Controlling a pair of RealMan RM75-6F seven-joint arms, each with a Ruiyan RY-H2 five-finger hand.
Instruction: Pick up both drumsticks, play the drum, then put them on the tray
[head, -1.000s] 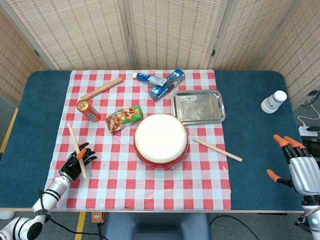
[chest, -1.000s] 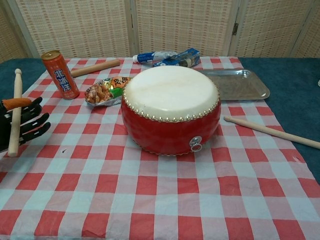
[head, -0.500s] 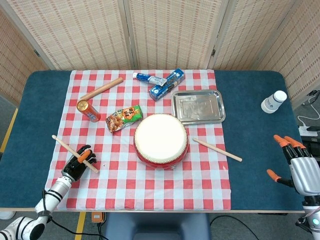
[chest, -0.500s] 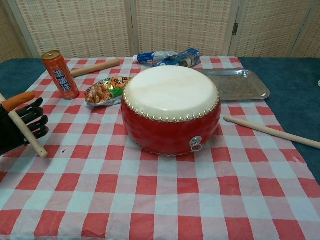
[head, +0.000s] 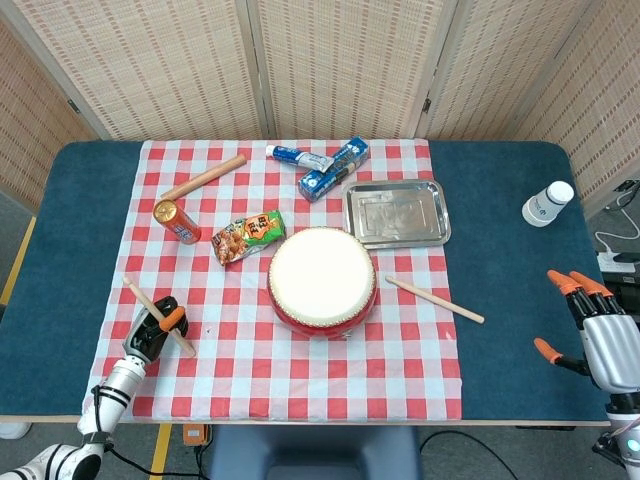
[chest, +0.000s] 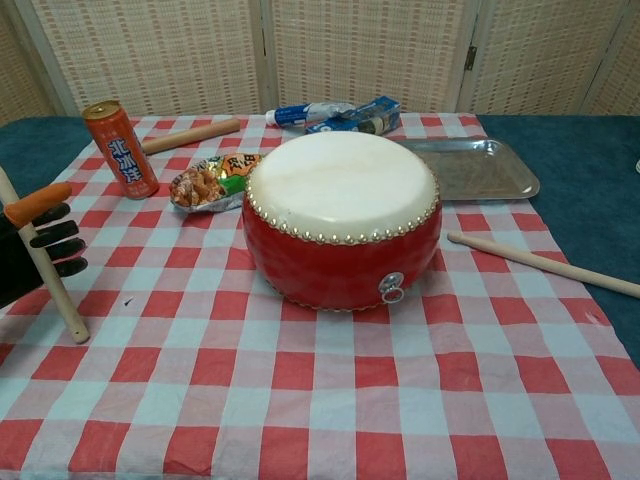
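Drumsticks are split: one (head: 158, 316) sits in the left hand (head: 152, 334) at the lower left of the head view, the other (head: 434, 299) lies on the checked cloth (head: 300, 370) just right of the drum (head: 322, 279), untouched. Over the last second the held stick has swung from near-upright to a slant, its butt now low toward the cloth, and the hand has drawn back toward the table edge; fingers (chest: 52, 240) are wrapped round the shaft, thumb on top. Grip appears secured, so the first pickup reads as complete. The right hand (head: 598, 330) hovers off the table at lower right, fingers spread, holding nothing. The tray (head: 396, 213) stands behind the drum.
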